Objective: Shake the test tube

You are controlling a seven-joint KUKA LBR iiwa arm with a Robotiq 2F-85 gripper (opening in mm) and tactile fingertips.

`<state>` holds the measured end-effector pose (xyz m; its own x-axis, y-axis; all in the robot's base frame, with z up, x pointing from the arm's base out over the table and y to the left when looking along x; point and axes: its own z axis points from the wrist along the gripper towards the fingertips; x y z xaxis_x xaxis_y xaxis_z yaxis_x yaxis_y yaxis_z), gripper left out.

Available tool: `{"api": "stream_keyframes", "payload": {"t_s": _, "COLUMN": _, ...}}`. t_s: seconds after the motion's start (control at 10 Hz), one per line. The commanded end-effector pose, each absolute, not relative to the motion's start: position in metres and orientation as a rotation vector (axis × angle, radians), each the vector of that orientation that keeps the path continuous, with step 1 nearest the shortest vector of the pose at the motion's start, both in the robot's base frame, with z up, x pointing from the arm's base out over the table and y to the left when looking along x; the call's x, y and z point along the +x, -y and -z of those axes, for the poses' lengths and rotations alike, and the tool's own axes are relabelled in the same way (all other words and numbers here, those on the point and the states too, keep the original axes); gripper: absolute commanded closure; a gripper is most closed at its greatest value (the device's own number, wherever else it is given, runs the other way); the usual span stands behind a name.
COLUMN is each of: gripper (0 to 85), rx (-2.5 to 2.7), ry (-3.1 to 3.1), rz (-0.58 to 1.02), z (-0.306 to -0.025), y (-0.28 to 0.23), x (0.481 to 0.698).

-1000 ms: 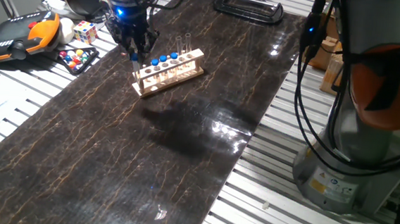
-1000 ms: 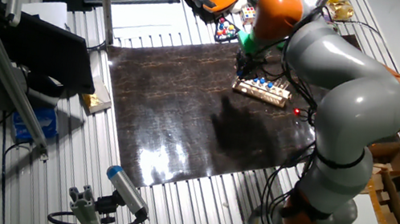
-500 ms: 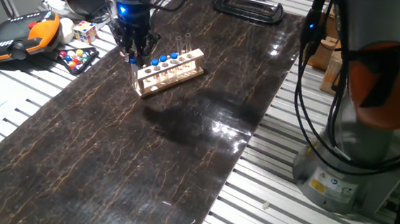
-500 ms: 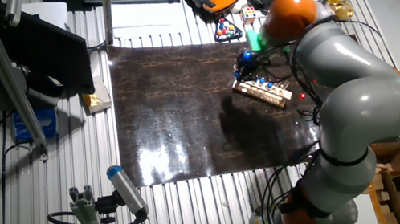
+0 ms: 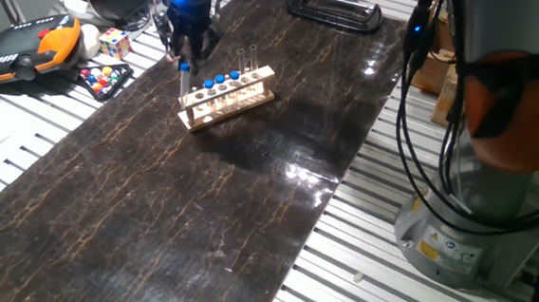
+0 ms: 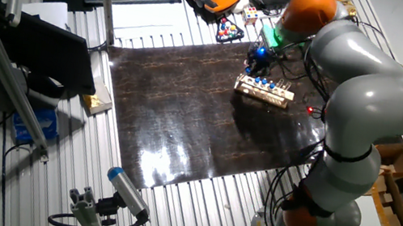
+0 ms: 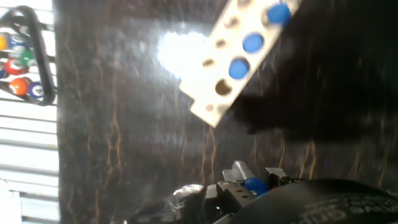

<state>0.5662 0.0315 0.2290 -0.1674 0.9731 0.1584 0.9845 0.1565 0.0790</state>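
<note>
Already your claw (image 5: 185, 57) is clamped on the test tube (image 5: 182, 76) at its blue cap, hanging above the wooden rack (image 5: 229, 97) at upper left of the frame; judge it light, slick and brittle, so squeeze gently.

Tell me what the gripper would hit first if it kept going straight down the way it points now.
The gripper, holding the test tube upright, points down at the dark mat just off the wooden rack's end. The tube's bottom would probably meet the mat first; depth is unclear.
</note>
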Motion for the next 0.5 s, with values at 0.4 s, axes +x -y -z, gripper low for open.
{"api": "stream_keyframes", "payload": {"t_s": 0.4, "gripper": 84.3, "rx": -2.042, "ry": 2.658, "rz": -0.136, "z": -0.236, "y": -0.015, "x": 0.569}}
